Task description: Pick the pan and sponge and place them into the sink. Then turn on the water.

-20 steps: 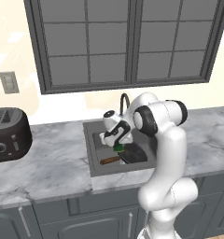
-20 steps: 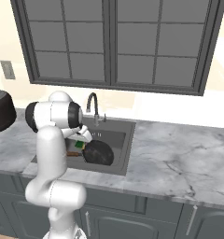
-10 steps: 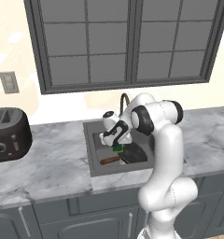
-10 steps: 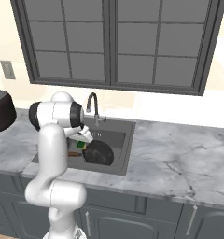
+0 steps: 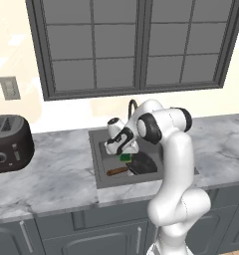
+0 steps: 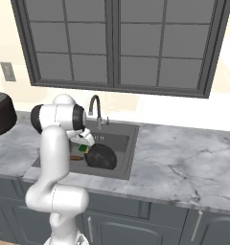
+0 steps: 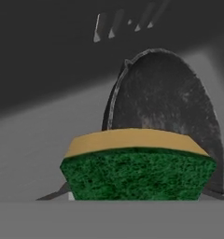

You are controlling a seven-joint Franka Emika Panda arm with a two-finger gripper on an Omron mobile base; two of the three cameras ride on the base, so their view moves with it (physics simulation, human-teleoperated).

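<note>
The sponge (image 7: 138,165) (green scrubbing face toward the camera) is clamped in the gripper (image 5: 122,152) above the frying pan (image 6: 101,157) lying in the sink (image 5: 95,154).

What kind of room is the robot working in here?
A kitchen, in simulation: a marble-look counter with a recessed sink and gooseneck faucet, a black toaster, and grey cabinets beneath a large window.

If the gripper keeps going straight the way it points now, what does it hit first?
Probably the pan. In the hand view it lies directly beyond the sponge at the gripper, inside the sink. How far off the pan is cannot be judged.
</note>
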